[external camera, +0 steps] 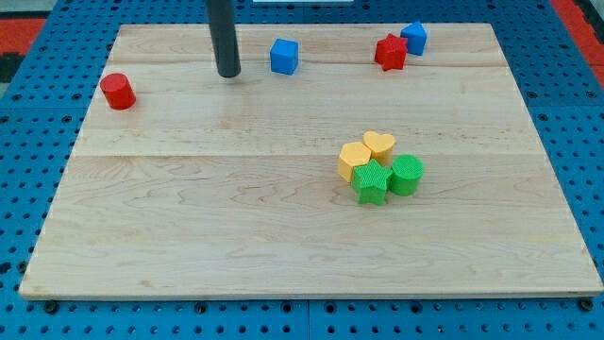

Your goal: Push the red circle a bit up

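The red circle (118, 91) sits near the board's left edge, toward the view's top. My tip (228, 74) rests on the wood well to its right and slightly higher in the view, apart from it, with bare board between them. The rod is a plain dark shaft with no jaws to open or close, and it holds nothing; its end touches no block.

Just right of the tip stands a blue cube (284, 56), near but not touching. Farther right along the top, a red star (390, 52) and a second blue block (413, 38) lie close together, seemingly in contact.

Well below, right of the centre, four blocks huddle tightly: a yellow heart (379, 144), a yellow hexagon-like block (355, 159), a green star (372, 181) and a green cylinder (407, 174). The wooden board (189, 236) lies on a blue pegboard (28, 161).
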Robot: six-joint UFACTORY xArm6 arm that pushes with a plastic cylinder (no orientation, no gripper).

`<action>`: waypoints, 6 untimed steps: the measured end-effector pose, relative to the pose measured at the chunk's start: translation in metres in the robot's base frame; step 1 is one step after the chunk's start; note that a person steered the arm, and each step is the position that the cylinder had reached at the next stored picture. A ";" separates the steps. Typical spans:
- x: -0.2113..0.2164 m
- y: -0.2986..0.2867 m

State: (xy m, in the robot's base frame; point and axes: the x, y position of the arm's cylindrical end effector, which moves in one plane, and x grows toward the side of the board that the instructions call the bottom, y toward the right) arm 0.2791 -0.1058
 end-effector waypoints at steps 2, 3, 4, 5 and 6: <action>-0.004 0.169; 0.026 0.101; 0.085 -0.013; 0.108 -0.136; 0.073 -0.174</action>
